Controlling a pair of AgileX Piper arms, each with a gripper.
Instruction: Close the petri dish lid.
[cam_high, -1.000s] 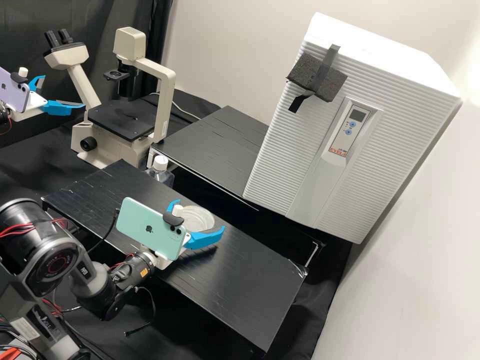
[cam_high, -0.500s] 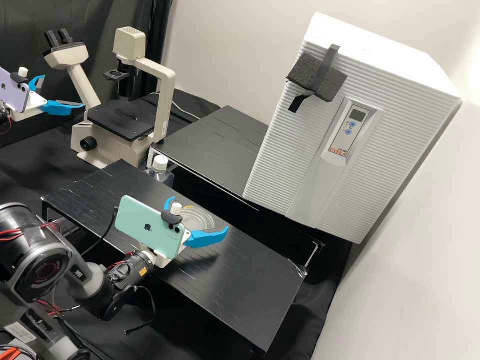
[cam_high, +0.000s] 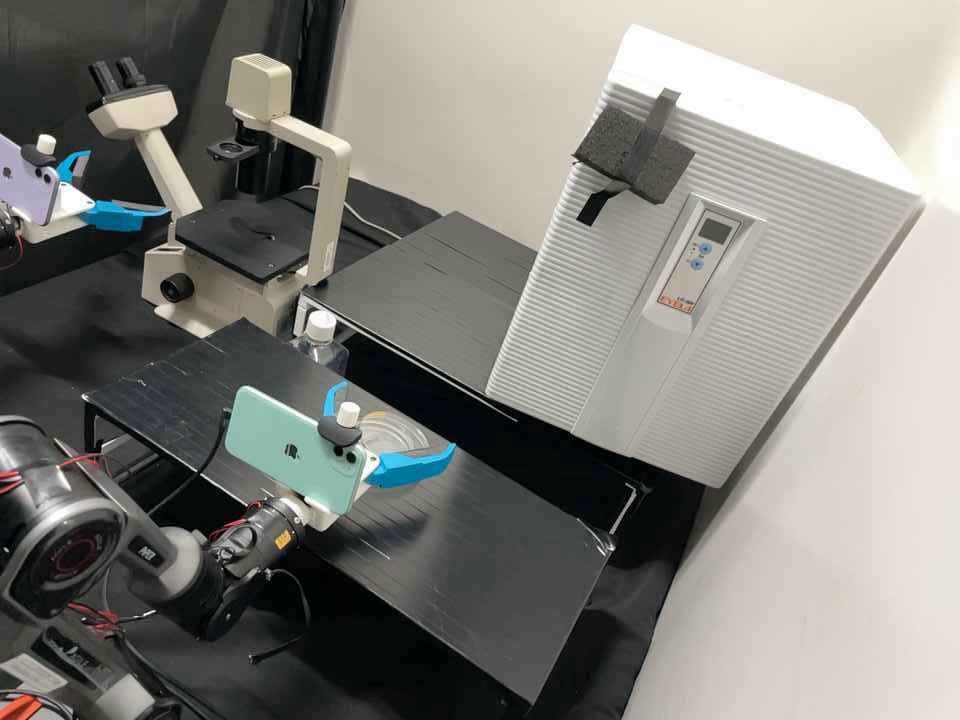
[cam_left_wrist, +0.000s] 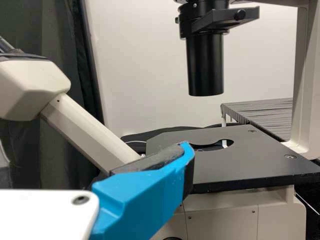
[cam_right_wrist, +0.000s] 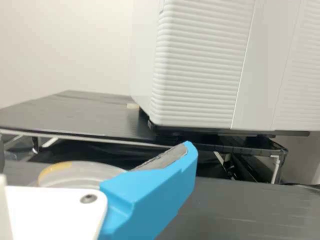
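The right arm (cam_high: 68, 520) is dark grey and black, with red wires (cam_high: 92, 458), an orange label (cam_high: 283, 539) and a white tool (cam_high: 397, 418) with bright blue fingers (cam_high: 408, 469).

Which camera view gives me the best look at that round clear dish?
The high view: looking down, it shows much of the circular outline of the dish, though the right gripper covers some. The right wrist view shows it lower and flatter, partly hidden by that gripper.
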